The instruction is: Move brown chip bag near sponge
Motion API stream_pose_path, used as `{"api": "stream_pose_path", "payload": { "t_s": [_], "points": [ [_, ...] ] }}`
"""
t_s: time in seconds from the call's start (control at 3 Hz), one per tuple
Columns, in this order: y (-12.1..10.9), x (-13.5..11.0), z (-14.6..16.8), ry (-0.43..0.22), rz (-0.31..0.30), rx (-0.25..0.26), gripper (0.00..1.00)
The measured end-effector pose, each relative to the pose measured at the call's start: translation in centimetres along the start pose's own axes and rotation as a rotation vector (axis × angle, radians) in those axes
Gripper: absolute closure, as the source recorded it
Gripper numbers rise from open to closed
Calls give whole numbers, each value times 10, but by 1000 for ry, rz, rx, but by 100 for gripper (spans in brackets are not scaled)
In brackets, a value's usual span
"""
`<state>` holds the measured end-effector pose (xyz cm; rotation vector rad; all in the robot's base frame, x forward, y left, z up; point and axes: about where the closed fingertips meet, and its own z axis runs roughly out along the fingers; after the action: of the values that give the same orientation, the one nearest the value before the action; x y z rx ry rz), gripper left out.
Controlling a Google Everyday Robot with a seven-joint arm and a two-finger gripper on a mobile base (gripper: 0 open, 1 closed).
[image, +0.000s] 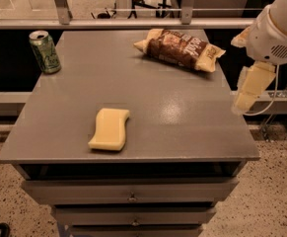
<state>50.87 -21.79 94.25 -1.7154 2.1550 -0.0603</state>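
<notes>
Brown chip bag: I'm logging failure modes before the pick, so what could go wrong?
The brown chip bag lies near the far right corner of the drawer cabinet, so a nudge from the gripper, hanging beyond the right edge, might push it off. Its crinkly foil might also slip during the carry to the sponge.

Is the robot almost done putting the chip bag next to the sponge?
Nothing looks done yet. The brown chip bag lies at the far right corner of the table, well apart from the sponge near the front edge. The claw hangs beside the right edge, not touching the bag. Left to do: reach the bag, grab it, and set it by the sponge.
</notes>
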Motion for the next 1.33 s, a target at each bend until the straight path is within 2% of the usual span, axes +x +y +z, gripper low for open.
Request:
{"api": "stream_pose_path", "payload": {
  "t_s": [0.33, 0.67, 1.0, 1.33],
  "points": [
    [-44, -3, 27, -38, 33, 31, 0],
    [-115, -7, 68, -105, 89, 127, 0],
    [-160, -19, 93, -175, 126, 194, 0],
    [-204, -35, 127, -282, 232, 226, 2]
  ]
}}
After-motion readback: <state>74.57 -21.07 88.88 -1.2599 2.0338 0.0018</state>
